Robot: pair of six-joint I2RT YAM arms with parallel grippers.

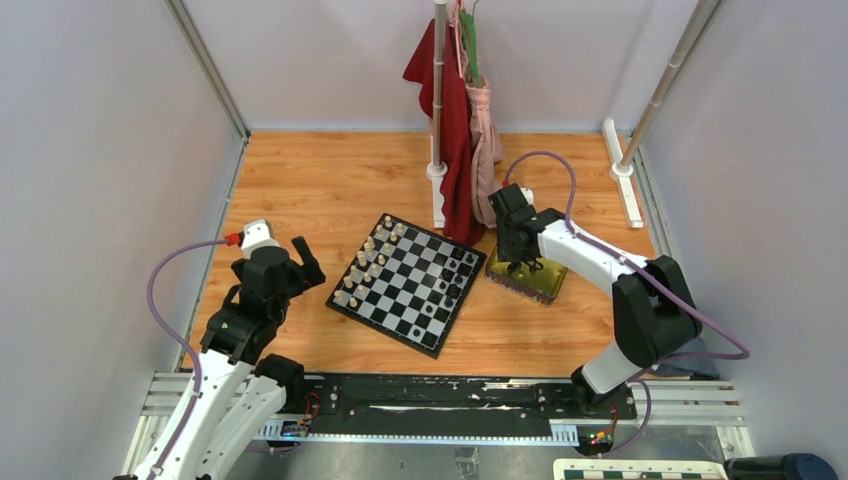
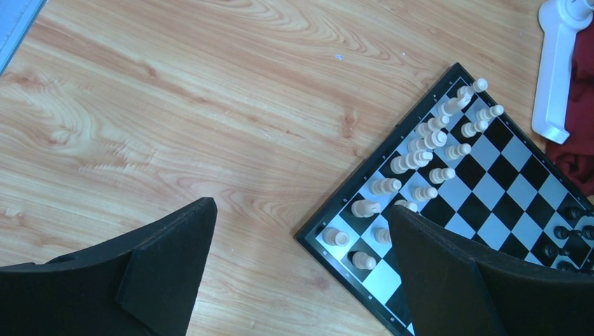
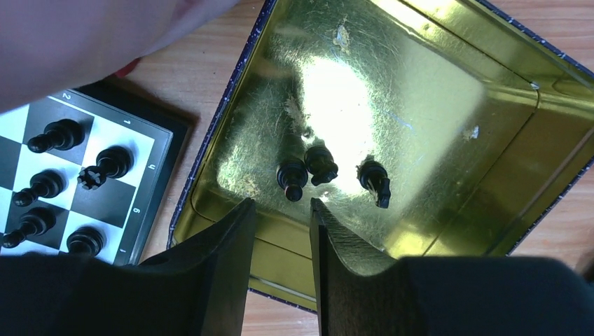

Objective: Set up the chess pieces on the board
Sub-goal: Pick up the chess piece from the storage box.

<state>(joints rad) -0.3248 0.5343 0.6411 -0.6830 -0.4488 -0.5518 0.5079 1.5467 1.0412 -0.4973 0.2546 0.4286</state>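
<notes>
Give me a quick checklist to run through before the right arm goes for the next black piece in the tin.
1. Right gripper partly open, holding nothing: ok.
2. Black pieces left in the gold tin tray: three, ok.
3. Gripper lined up with the leftmost piece: ok, it lies just ahead of the tips.
4. Room around that piece: not ok, its neighbour sits close beside it.
5. Pieces upright or lying: upright.
6. Left gripper open, off by the chessboard's white side, away from the tin: ok.

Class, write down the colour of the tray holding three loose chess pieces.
Shiny gold; the tray shows best in the right wrist view.
</notes>
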